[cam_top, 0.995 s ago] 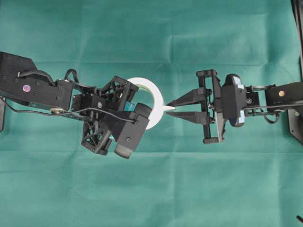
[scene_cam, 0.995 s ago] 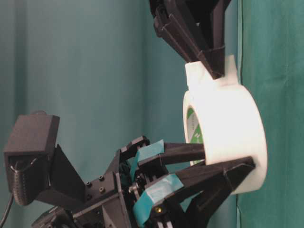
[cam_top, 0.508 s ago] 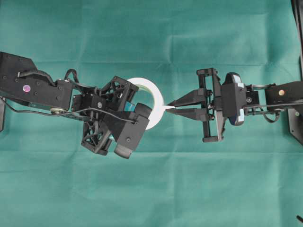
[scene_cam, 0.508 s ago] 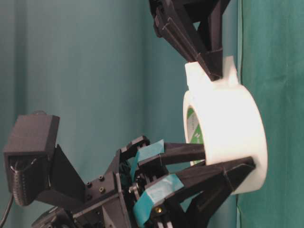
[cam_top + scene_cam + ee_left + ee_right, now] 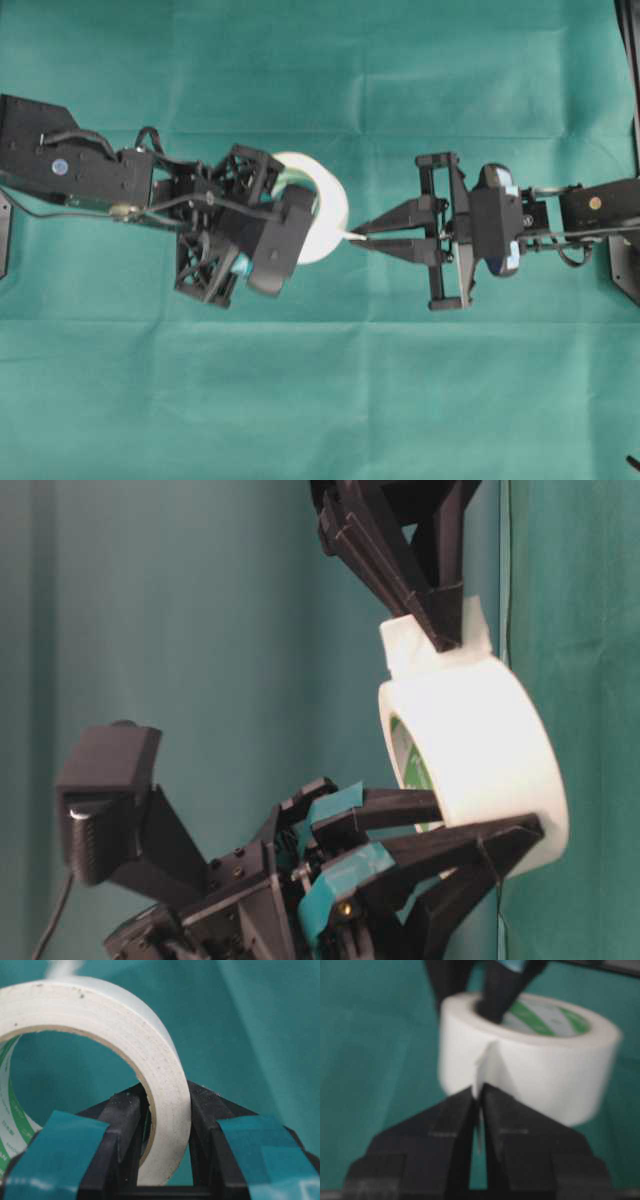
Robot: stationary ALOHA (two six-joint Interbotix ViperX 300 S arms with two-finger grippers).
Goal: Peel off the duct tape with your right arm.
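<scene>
1. Roll [image 5: 322, 205]: white duct tape with a green-printed core, held clear of the green-clothed bench [image 5: 320, 400]; standing on edge in the table-level view, near the middle of the overhead view
2. Left pincer [image 5: 165, 1125]: partly closed across the roll's wall, one finger inside the core and one on the outer face, as the left wrist view shows; serves as the anchor
3. Tail [image 5: 481, 1067]: short white strip standing off the roll's outer face, on the side toward the right arm; joined to the roll at its root
4. Right pincer [image 5: 358, 236]: slim pointed fingers closed flat on the tail; in the right wrist view the strip runs down into the thin seam between them; nothing else gripped
5. Done, as judged: roll secured, tail found and pinched
6. Not done, as judged: no fresh length of tape is seen drawn off; the tips sit just beside the roll and the strip between them is very short, so the peel proper has yet to begin
7. Left to do, as judged: draw the right pincer away from the roll while the left keeps it from following
8. Risk, as judged: the hold is on a narrow end of the strip and may slip under the adhesive's pull
</scene>
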